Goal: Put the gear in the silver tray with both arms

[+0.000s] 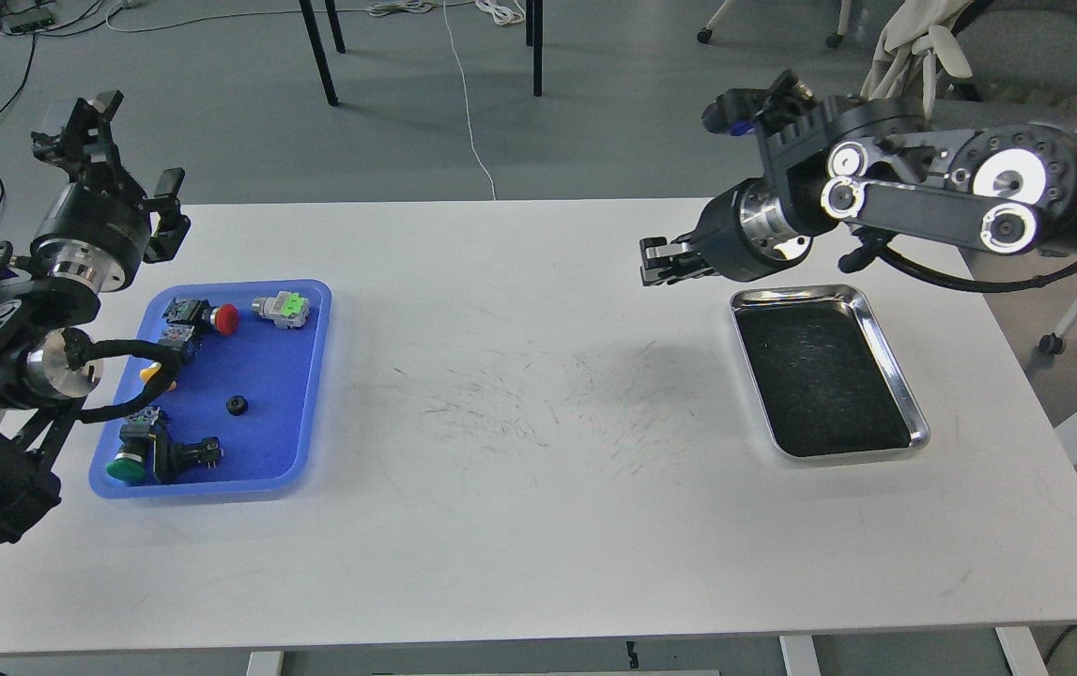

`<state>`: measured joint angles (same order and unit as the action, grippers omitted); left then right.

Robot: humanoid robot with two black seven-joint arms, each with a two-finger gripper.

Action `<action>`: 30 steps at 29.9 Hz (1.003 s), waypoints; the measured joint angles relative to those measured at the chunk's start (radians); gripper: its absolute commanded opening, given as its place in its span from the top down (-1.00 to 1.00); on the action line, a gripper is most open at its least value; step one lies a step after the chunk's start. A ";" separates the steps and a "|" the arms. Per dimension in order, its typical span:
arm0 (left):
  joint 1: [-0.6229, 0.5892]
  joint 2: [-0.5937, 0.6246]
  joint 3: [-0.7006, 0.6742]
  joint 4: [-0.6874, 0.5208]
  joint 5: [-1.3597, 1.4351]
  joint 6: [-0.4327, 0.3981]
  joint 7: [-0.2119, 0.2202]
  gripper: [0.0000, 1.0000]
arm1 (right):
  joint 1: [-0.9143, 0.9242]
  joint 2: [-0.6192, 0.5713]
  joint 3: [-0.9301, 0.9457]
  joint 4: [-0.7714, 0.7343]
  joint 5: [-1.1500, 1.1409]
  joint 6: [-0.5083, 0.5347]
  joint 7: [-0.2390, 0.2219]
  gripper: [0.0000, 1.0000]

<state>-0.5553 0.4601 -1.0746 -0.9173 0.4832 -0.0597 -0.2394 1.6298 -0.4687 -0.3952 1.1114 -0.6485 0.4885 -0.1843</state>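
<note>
blue tray [308, 376] — push buttons [219, 317], white table [538, 526]

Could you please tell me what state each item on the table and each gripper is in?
silver tray: empty
blue tray: holds several parts
gear: lying loose in the blue tray
left gripper: raised, holding nothing
right gripper: closed, holding nothing
</note>
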 measured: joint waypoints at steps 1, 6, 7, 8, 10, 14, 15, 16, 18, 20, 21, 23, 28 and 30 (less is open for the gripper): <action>0.000 -0.001 0.000 0.000 0.000 0.000 0.000 -0.95 | -0.002 -0.033 0.002 -0.001 -0.002 0.000 0.004 0.97; 0.000 -0.006 0.002 0.000 0.003 0.008 0.000 -0.95 | -0.031 -0.177 0.004 -0.019 -0.030 0.000 0.019 0.97; 0.000 -0.007 0.002 0.000 0.003 0.012 0.001 -0.95 | -0.039 -0.194 0.004 -0.028 -0.037 0.000 0.019 0.97; 0.000 -0.009 0.002 -0.002 0.004 0.016 0.001 -0.95 | -0.051 -0.210 0.005 -0.042 -0.048 0.000 0.020 0.97; 0.000 -0.013 0.002 -0.006 0.004 0.021 0.001 -0.95 | -0.084 -0.226 0.007 -0.073 -0.071 0.000 0.024 0.97; 0.000 -0.016 0.004 -0.010 0.005 0.023 0.002 -0.95 | -0.174 -0.218 0.007 -0.118 -0.115 0.000 0.032 0.97; 0.000 -0.016 0.004 -0.010 0.005 0.023 0.002 -0.95 | -0.199 -0.212 0.007 -0.123 -0.124 0.000 0.032 0.97; 0.000 -0.015 0.005 -0.010 0.005 0.023 0.002 -0.95 | -0.224 -0.202 0.007 -0.126 -0.130 -0.007 0.032 0.97; -0.002 -0.013 0.005 -0.011 0.005 0.023 0.002 -0.95 | -0.268 -0.174 0.007 -0.132 -0.134 -0.042 0.033 0.97; -0.002 -0.011 0.005 -0.011 0.006 0.023 0.003 -0.95 | -0.302 -0.145 0.007 -0.147 -0.136 -0.075 0.033 0.97; -0.002 -0.011 0.005 -0.011 0.006 0.023 0.003 -0.95 | -0.316 -0.128 0.006 -0.161 -0.136 -0.088 0.033 0.97; -0.003 -0.011 0.005 -0.011 0.007 0.023 0.003 -0.95 | -0.340 -0.098 0.006 -0.198 -0.137 -0.102 0.033 0.97; -0.007 -0.008 0.005 -0.011 0.009 0.023 0.003 -0.95 | -0.382 -0.007 0.006 -0.333 -0.137 -0.124 0.038 0.97; -0.009 -0.005 0.005 -0.011 0.009 0.023 0.003 -0.95 | -0.397 0.025 0.006 -0.370 -0.136 -0.129 0.042 0.97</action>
<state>-0.5639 0.4546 -1.0691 -0.9283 0.4924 -0.0367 -0.2362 1.2328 -0.4435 -0.3895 0.7416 -0.7844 0.3595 -0.1426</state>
